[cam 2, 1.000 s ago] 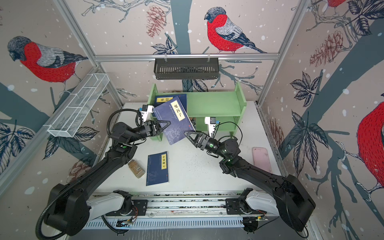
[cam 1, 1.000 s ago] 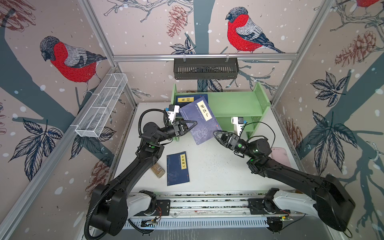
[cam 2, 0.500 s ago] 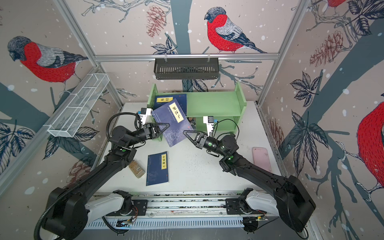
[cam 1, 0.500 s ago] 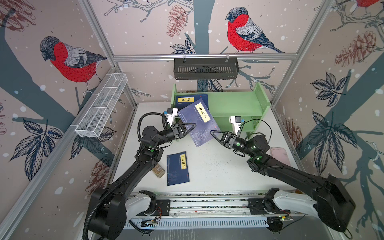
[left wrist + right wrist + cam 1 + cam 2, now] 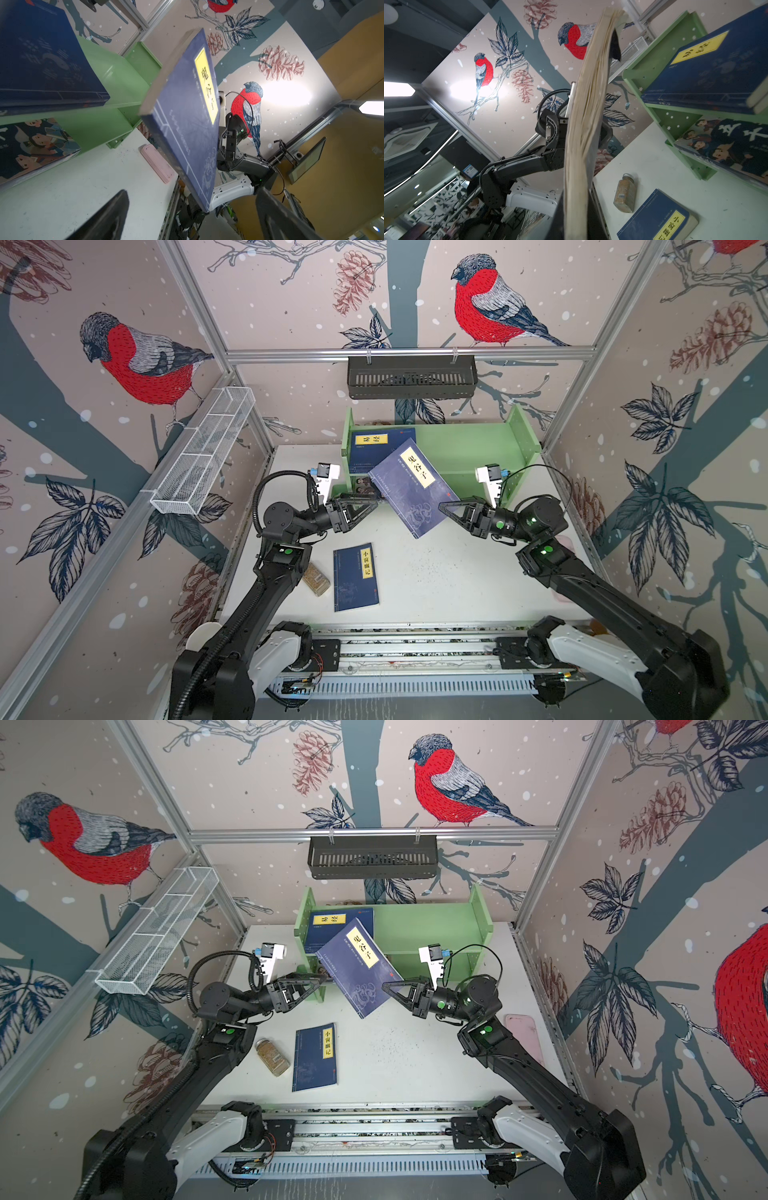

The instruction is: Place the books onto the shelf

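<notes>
A navy book with a yellow label (image 5: 411,489) (image 5: 359,969) hangs tilted in the air in front of the green shelf (image 5: 461,448) (image 5: 419,923). My right gripper (image 5: 444,506) (image 5: 577,224) is shut on its lower right edge, with the page block between the fingers. My left gripper (image 5: 372,503) (image 5: 192,190) stands open at the book's left edge, and the fingers touch nothing. Another navy book (image 5: 374,443) lies on the shelf's top tier. A cartoon-cover book (image 5: 31,145) (image 5: 726,145) sits on the lower tier. A third navy book (image 5: 355,576) (image 5: 658,218) lies flat on the table.
A spice jar (image 5: 316,578) (image 5: 625,193) lies left of the flat book. A pink phone (image 5: 523,1036) (image 5: 158,164) lies by the right wall. A black slotted basket (image 5: 411,377) hangs above the shelf. A white wire basket (image 5: 203,456) is on the left wall.
The right gripper closed on the tilted book's lower edge. The left gripper then opened and let go of it. The book has sunk slightly toward the right gripper.
</notes>
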Motion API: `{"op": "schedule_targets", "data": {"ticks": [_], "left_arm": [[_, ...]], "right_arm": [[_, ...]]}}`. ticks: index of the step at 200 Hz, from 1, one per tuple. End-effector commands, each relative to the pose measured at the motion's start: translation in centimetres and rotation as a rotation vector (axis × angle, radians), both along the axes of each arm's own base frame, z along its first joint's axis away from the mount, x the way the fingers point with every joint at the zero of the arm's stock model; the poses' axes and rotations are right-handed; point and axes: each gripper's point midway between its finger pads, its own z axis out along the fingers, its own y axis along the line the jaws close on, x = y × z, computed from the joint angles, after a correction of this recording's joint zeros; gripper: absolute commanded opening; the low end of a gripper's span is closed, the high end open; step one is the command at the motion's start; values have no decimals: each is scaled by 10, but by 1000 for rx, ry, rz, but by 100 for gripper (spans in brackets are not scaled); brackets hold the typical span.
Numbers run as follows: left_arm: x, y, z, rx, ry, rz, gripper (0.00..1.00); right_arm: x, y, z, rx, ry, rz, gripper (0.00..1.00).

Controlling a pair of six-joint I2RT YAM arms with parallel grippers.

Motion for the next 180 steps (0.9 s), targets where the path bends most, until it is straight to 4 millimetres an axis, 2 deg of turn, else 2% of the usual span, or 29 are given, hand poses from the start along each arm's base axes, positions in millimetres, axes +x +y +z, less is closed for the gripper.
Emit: {"op": "schedule_targets", "data": {"ticks": [1, 31, 52, 68, 91, 101, 116, 144, 180], "left_arm": [[-16, -1, 1, 58, -118, -90, 97], [-17, 2, -6, 78, -119, -107, 97], [-19, 2, -3, 74, -128, -107, 97], [-22, 1, -3, 80, -130, -131, 97], [-19, -1, -12, 94, -78, -157, 94], [-15, -1, -15, 89, -48, -154, 89], [-13, -1, -15, 77, -18, -165, 74], [-20, -1, -3, 44, -42, -186, 52], [-24, -2, -4, 41, -25, -195, 25]], "right_arm": [[-18, 2, -2, -63, -69, 99, 0], [-24, 2, -1, -95, -74, 132, 0], [-26, 4, -9, -133, -58, 156, 0], [-31, 3, -7, -135, -63, 182, 0], [-30, 4, -8, -169, -76, 187, 0], [-31, 5, -8, -180, -75, 206, 0], [-33, 7, -7, -191, -73, 233, 0], [-32, 8, -11, -207, -62, 254, 0], [-29, 10, -15, -232, -60, 254, 0]]}}
